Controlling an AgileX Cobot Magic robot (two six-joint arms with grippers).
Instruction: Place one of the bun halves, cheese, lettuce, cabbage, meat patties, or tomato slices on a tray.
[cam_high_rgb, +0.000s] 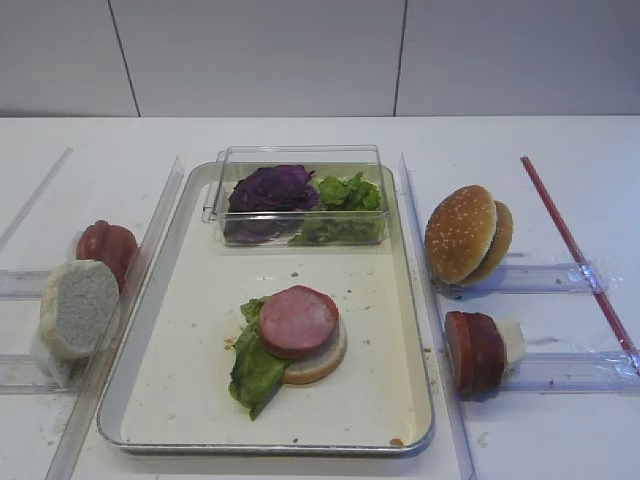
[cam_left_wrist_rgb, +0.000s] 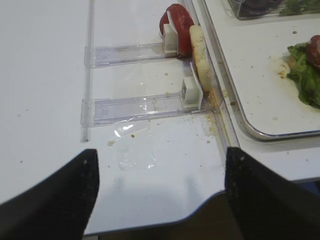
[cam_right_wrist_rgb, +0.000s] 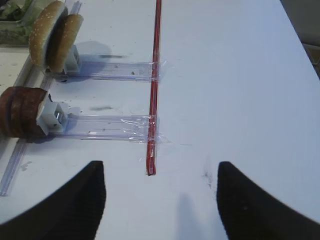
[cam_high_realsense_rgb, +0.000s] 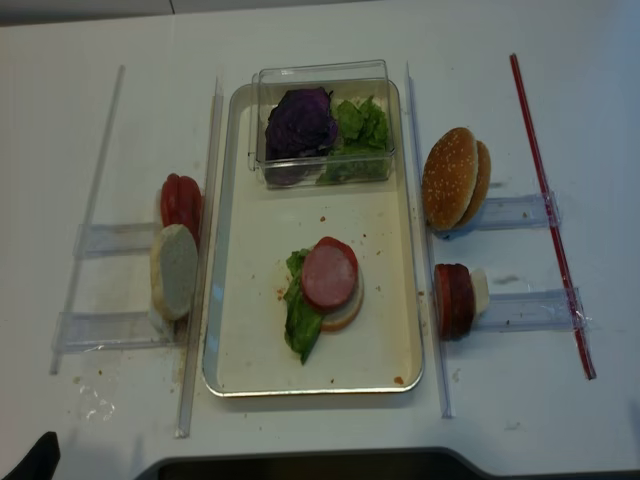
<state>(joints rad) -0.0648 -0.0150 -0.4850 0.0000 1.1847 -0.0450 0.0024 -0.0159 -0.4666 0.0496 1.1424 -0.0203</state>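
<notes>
We see our right gripper (cam_right_wrist_rgb: 160, 200) with its black jaws spread wide and empty above the white table (cam_right_wrist_rgb: 240, 75); the thin red strip (cam_right_wrist_rgb: 154, 100) runs straight ahead between them. Ahead to its left stand upright pinkish-red meat patties (cam_right_wrist_rgb: 20, 112) and sesame bun halves (cam_right_wrist_rgb: 52, 35) in clear holders. Our left gripper (cam_left_wrist_rgb: 160, 195) is likewise parted and empty; ahead to its right lies the cream-floored, silver-rimmed tray (cam_left_wrist_rgb: 260, 132), where one patty (cam_high_rgb: 297, 321) rests on frilly green lettuce (cam_high_rgb: 255, 370) and a pale bun half (cam_high_rgb: 322, 362).

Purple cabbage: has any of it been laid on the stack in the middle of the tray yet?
No: the cabbage sits in the clear box; the stack shows only bun, lettuce and a meat patty on the tray.
</notes>
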